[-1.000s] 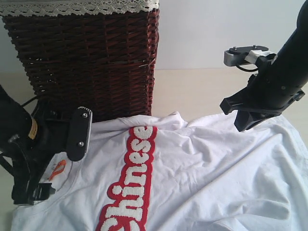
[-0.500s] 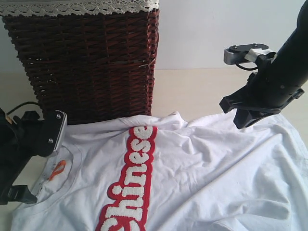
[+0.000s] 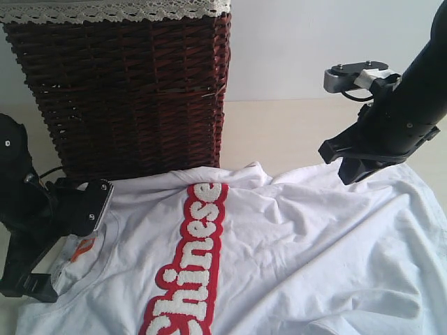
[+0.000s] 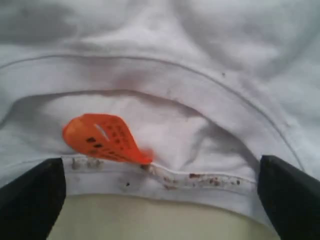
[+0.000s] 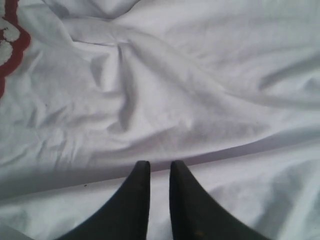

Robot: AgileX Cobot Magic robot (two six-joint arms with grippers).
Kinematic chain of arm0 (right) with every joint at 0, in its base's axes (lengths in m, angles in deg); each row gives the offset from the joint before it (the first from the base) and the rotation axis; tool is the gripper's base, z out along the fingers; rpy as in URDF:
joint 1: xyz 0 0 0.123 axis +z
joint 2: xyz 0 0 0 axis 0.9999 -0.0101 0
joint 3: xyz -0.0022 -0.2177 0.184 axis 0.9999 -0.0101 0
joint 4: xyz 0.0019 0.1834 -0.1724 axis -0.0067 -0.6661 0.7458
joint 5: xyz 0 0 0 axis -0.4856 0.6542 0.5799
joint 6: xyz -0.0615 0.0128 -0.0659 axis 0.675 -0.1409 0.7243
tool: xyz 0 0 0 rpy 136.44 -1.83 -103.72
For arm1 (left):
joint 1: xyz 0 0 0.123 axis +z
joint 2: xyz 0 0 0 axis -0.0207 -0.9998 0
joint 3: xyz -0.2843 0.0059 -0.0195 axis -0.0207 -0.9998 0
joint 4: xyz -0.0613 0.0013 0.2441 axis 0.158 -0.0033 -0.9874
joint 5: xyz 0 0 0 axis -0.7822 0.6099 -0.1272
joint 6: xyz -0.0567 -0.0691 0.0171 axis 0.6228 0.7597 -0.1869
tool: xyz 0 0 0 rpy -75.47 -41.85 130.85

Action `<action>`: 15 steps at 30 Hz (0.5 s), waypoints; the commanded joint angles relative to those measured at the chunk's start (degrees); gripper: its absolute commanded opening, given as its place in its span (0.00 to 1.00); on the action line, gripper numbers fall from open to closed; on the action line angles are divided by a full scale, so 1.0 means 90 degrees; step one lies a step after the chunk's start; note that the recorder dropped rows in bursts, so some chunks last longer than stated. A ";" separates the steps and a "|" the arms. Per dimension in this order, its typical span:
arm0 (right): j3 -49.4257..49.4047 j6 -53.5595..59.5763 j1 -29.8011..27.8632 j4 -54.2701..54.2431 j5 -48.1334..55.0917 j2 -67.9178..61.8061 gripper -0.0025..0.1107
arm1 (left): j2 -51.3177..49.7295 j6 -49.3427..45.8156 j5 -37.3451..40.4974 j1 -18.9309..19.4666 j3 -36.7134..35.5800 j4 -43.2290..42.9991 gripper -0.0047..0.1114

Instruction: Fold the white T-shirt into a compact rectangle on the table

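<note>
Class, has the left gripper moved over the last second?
Yes. Against the basket, the left gripper has shifted toward the view's left edge and lower, over the white T-shirt.

The tee (image 3: 300, 237) is soft matt white cotton, rumpled all over under the right tool (image 5: 159, 195). Its lettering (image 3: 198, 258) looks fuzzy like towelling, edged in red cloth. Next to the left tool (image 4: 160, 205) the tag (image 4: 102, 137) is orange and slightly shiny. Both tools look like matt black plastic. The basket (image 3: 126, 91) is rough dark wicker with a lace trim (image 3: 112, 10), and the tabletop (image 3: 279, 132) is smooth.
</note>
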 commanded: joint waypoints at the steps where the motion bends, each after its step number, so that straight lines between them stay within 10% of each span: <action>1: -0.0028 0.0079 0.0004 0.0036 -0.0094 0.0072 0.17 | -0.0066 0.0023 0.0012 0.0030 0.0107 -0.0090 0.94; 15: -0.0028 0.0079 0.0004 0.0041 -0.0131 0.0042 0.17 | -0.0544 0.0087 0.0584 0.0043 0.0547 -0.0099 0.94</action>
